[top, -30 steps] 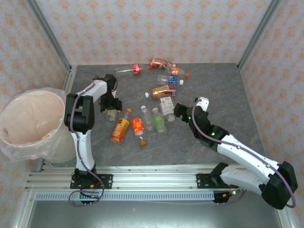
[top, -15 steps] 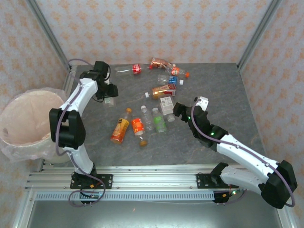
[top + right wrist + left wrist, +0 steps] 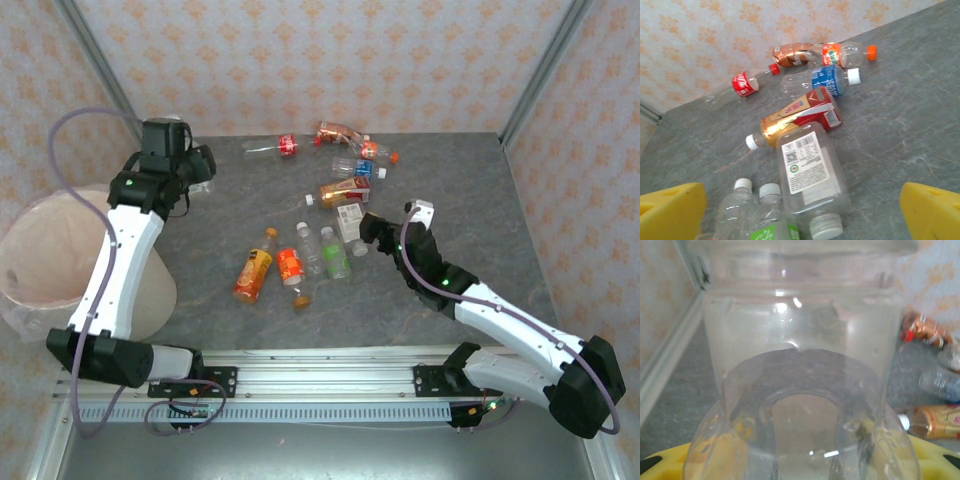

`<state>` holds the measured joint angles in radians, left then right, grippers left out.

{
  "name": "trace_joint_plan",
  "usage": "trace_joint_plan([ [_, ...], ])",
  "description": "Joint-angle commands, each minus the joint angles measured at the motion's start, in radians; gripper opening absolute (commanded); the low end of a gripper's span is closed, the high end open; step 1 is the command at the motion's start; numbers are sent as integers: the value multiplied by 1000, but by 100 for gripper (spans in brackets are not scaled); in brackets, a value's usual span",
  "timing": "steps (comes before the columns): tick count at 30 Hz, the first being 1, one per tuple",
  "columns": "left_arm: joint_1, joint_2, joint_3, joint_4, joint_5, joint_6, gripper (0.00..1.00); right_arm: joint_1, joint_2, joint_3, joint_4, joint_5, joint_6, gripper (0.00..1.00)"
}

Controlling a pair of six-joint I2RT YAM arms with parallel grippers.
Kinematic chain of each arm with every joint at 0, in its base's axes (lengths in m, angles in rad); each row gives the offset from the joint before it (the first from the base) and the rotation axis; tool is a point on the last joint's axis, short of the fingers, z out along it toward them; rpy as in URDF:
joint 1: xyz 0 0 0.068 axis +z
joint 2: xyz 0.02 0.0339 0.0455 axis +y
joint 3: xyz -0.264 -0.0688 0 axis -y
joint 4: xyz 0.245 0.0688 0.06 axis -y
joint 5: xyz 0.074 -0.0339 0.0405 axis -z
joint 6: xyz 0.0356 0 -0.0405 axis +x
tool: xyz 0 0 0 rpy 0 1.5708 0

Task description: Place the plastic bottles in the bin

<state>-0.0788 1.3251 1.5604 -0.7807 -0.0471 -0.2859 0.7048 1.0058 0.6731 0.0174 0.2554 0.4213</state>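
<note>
One clear bottle (image 3: 800, 365) pinched in the left gripper (image 3: 196, 168), jaws closed on its body, carried above the far left part of the table (image 3: 480, 200). Not yet over the bin (image 3: 45, 265): bin to the left of those jaws and back toward the arm bases, mouth up, far rim close by. Judged as the carry step, with the release to come once above the mouth; wide target, so little aiming needed, the likeliest slip a drop onto the rim or the loose bag lining. Some ten more bottles lying flat in the middle and far part of the table, well apart from the bin. Right gripper (image 3: 372, 232) spread wide and holding nothing, hovering well above the table near the white-labelled bottle (image 3: 807, 170), far nearer to that cluster than the left one. Long axis of that bottle running away from the wrist camera, cap at the near end, so roughly square to the line between the two yellow fingertips: well placed for a straight descent and a squeeze across its width. Close company, though: gold-and-red bottle (image 3: 800, 112) touching its far end, green-labelled bottle (image 3: 772, 220) just beside its cap on the left, either easily nudged or caught by a finger.
</note>
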Motion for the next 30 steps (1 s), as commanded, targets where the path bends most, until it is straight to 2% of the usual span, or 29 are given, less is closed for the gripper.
trace_joint_plan([
  [1, -4, -49, 69, -43, -109, 48, 45, -4, 17, -14, 125, -131, -115, 99],
  [6, -2, -78, 133, -124, -239, 132, 45, -4, 52, 31, 119, -181, -198, 99],
  [11, 28, -94, 169, -229, -422, 136, 44, -5, 89, 48, 151, -201, -231, 99],
  [18, 137, -126, 150, -311, -631, 155, 44, -5, 154, 106, 135, -252, -241, 99],
  [20, 197, -142, 131, -328, -626, 149, 44, -5, 164, 117, 135, -264, -245, 99],
  [24, 348, -189, 46, -313, -494, 136, 45, -5, 173, 139, 118, -286, -269, 99],
  [30, 510, -223, -88, -295, -465, 135, 45, -5, 201, 160, 111, -304, -270, 99],
])
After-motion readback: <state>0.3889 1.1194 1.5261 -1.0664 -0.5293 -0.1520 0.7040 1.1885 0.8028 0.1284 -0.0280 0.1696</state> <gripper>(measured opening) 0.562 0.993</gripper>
